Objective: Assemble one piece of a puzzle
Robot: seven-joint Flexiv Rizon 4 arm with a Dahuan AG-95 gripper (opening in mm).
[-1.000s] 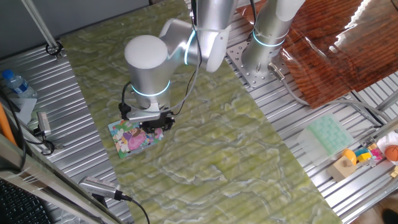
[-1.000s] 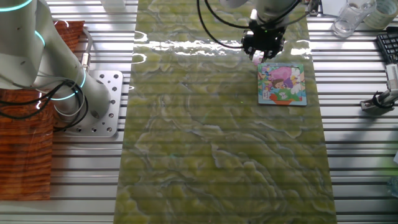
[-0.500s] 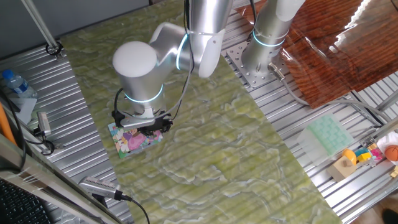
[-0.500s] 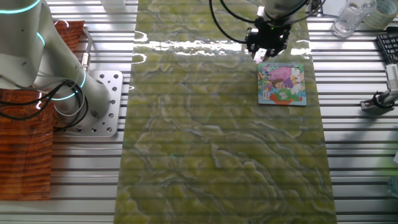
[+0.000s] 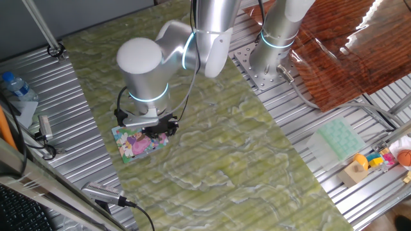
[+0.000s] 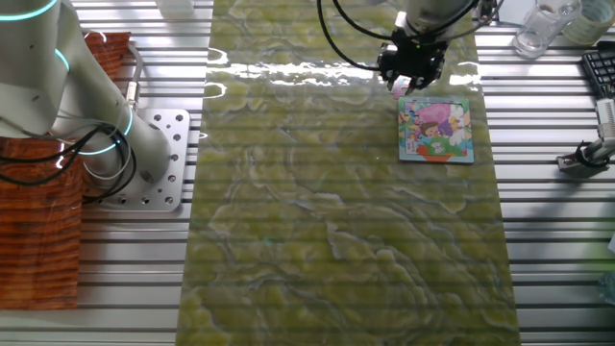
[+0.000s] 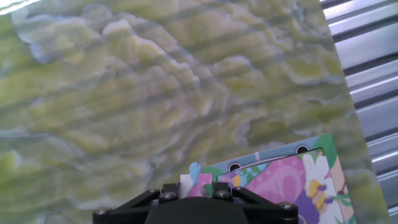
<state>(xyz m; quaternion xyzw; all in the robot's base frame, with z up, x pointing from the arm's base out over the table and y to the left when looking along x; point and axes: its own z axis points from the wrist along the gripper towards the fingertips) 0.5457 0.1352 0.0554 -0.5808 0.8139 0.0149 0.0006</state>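
Your hand (image 6: 411,79) grips the piece (image 7: 198,184) at a corner of the puzzle (image 6: 435,130), near the table's edge. If misaligned, pressing may jam it or shift the board.

Over the last second we see the arm's big white joint (image 5: 142,69) swing away from the mat's centre toward its ribbed-metal side, then ease back a little in the last half second. The gripper (image 5: 156,130) stayed almost in place at the puzzle's (image 5: 137,143) edge and now hangs over the board's corner. In the other fixed view the gripper (image 6: 411,75) stayed almost in place too, just above the puzzle's (image 6: 437,128) top corner.
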